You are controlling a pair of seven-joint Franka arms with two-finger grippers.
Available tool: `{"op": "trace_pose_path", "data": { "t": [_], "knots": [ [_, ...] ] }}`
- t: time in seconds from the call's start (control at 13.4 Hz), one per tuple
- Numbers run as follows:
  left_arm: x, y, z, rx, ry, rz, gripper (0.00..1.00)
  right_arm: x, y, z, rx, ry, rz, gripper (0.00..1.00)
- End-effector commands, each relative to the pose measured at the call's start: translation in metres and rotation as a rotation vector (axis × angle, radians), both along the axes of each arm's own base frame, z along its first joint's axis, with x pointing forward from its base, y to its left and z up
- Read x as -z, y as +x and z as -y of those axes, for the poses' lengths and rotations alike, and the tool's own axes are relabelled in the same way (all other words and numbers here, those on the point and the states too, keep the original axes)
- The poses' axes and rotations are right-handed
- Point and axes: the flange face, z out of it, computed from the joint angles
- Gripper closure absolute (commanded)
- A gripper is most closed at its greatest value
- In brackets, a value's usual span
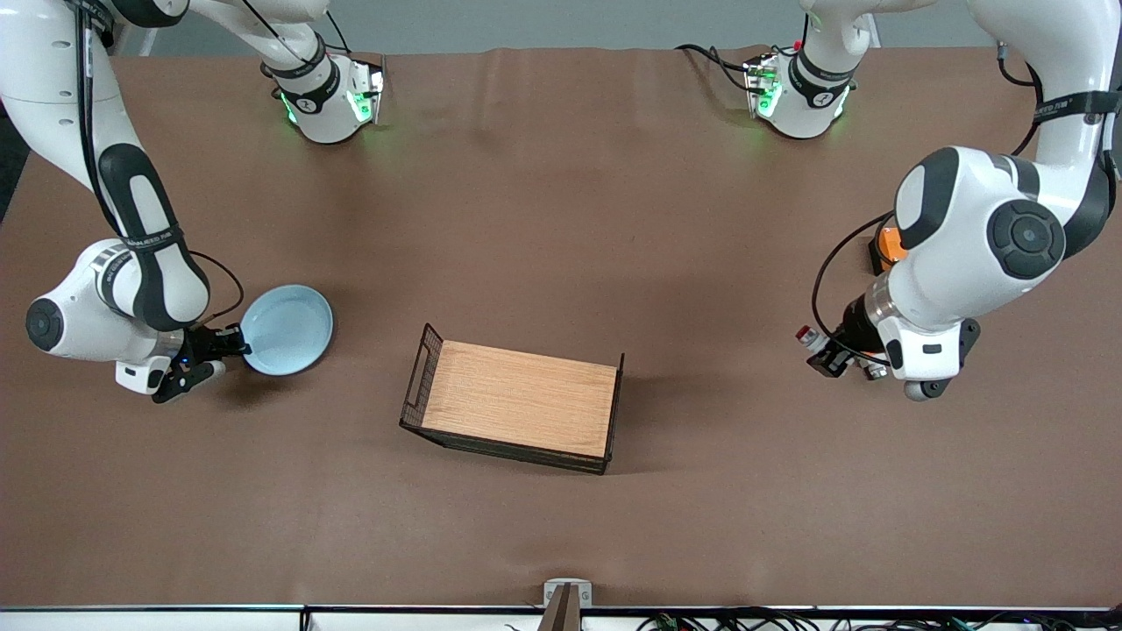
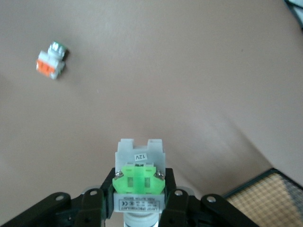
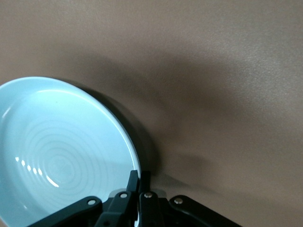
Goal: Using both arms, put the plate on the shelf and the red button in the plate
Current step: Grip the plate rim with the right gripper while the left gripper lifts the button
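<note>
The right tool (image 3: 138, 189) bends low at its end of the counter (image 1: 561, 219), pinching the plate (image 1: 289, 329) rim. The left tool (image 2: 138, 198) clamps the red button (image 2: 138, 177). The wire basket (image 1: 517, 399) holds a wooden board.

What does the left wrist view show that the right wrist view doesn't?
Only the left wrist view: the left gripper shut on the red button, green block up, a grey piece with an orange block lying on the table, and a corner of the wire tray. Only the right wrist view: the right gripper shut on the plate's rim. Both show the brown table.
</note>
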Motion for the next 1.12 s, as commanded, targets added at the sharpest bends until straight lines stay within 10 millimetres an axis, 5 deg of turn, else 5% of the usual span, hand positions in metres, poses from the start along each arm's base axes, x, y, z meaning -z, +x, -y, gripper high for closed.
{"op": "trace_pose_path", "data": {
  "t": [0.0,0.6,1.05],
  "knots": [
    [-0.035,-0.005,0.018,-0.084,-0.005,-0.015,1.00,-0.006,-0.003,0.011,0.027,0.063,-0.028,1.00],
    [-0.095,-0.008,0.031,-0.211,-0.006,-0.040,1.00,-0.108,-0.009,0.021,0.154,0.157,-0.210,1.00],
    [-0.107,-0.017,0.035,-0.228,0.013,-0.094,1.00,-0.243,-0.011,-0.036,0.375,0.104,-0.347,1.00]
  ]
}}
